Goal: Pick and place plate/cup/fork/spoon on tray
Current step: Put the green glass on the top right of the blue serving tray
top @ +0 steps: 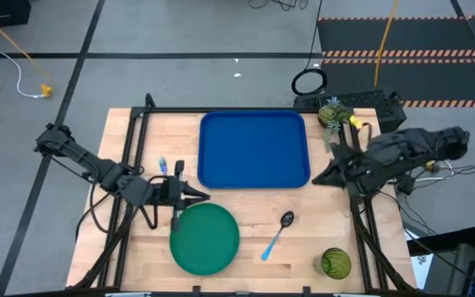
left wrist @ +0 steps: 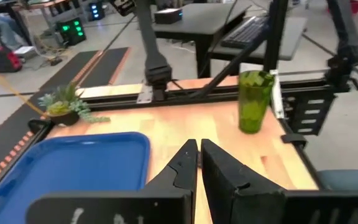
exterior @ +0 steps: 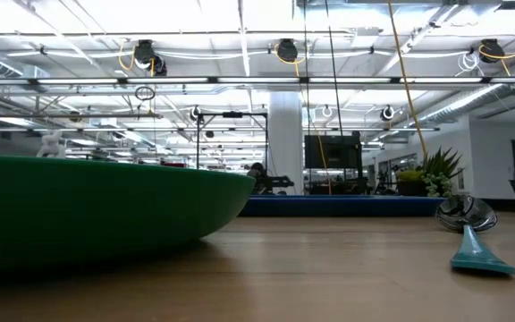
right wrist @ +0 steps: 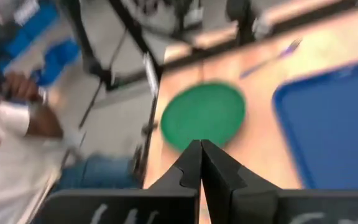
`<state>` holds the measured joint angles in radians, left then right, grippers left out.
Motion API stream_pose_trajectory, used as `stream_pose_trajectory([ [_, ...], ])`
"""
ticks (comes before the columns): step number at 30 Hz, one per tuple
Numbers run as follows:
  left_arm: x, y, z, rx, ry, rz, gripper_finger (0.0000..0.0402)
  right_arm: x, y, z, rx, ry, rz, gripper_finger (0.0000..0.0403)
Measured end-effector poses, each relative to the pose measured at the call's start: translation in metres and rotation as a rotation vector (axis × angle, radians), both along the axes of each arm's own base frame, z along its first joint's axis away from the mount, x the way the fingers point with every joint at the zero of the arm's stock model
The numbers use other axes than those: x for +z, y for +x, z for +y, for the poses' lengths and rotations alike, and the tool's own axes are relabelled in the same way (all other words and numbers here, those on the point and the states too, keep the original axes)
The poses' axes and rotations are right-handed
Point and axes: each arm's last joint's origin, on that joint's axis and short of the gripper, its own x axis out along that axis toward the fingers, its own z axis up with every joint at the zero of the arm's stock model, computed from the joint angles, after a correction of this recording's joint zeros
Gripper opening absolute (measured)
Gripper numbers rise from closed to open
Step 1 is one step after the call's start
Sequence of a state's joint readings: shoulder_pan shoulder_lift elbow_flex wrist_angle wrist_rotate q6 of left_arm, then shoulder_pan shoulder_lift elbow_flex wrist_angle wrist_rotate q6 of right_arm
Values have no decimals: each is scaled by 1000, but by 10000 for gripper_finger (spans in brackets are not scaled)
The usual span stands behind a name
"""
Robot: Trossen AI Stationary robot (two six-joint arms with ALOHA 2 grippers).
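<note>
High view, spoon [top: 277, 234]: lies on the bare wood in front of the tray; long axis slanted; dark bowl toward the tray, light blue handle toward the front edge and the plate.
Fork [top: 162, 166]: on the wood just left of the tray, beside the left gripper; long axis roughly front to back; tine end not readable.
Plate [top: 204, 238]: flat on the table near the front edge, left of the spoon; apart from the tray.
Cup [top: 335, 264]: upright at the front right corner of the table; well apart from the tray; contents cannot be told.
Tray [top: 254, 149]: long side across the table at centre back; nothing lies in it.
Left gripper [top: 203, 196]: high over the table, by the plate's back rim in the high view, tips toward the tray's front left corner; fingers pressed together, holding nothing.
Right gripper [top: 317, 177]: at the tray's front right corner, tips toward the tray; fingers together, holding nothing.
Low view only: plate rim [exterior: 105, 210] fills the left; spoon bowl [exterior: 465, 213] tilted on edge, handle end nearest the camera.
High, low and left wrist views: small potted plant [left wrist: 66, 106] beyond the tray's far corner.
Right wrist view only: a person [right wrist: 17, 134] beyond the table's left side.
</note>
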<state>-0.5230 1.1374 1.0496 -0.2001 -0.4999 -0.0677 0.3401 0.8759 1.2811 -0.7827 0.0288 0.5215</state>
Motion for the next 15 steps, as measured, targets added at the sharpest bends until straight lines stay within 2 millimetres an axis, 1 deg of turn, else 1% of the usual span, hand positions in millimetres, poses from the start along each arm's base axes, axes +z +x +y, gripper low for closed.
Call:
stream_pose_trajectory([
  [5, 0, -2, -4, -18, -8, -2, 26, 30, 15, 30, 42, 41, 132, 0],
  [7, 0, -3, -5, -18, -15, -1, 26, 35, 18, 43, 40, 47, 207, 0],
  [10, 0, -3, -5, -18, -19, 2, 26, 36, 23, 61, 14, 47, 338, 0],
  [15, 0, -3, -5, -17, -19, 2, 26, 26, 25, 90, -33, 58, 535, 0],
])
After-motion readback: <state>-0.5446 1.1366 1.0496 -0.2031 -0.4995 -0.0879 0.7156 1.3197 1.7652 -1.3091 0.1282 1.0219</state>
